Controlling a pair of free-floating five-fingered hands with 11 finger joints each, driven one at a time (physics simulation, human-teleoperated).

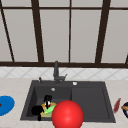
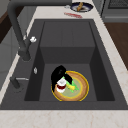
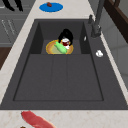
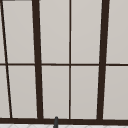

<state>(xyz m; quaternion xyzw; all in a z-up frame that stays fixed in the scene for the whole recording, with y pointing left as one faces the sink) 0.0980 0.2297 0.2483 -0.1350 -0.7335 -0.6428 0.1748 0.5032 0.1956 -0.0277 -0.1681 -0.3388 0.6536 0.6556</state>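
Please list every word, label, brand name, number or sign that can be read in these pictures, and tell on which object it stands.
None: no readable text on the round yellow-rimmed plate in the dark sink basin, the black hand over it, the dark faucet, or the blue plate.

No text, label, brand, number or sign can be read in any view: neither on the dark matte sink (image 1: 90,100), nor on the pale speckled bench (image 1: 15,85), nor on the round blue plate (image 1: 5,105) at the lower left.
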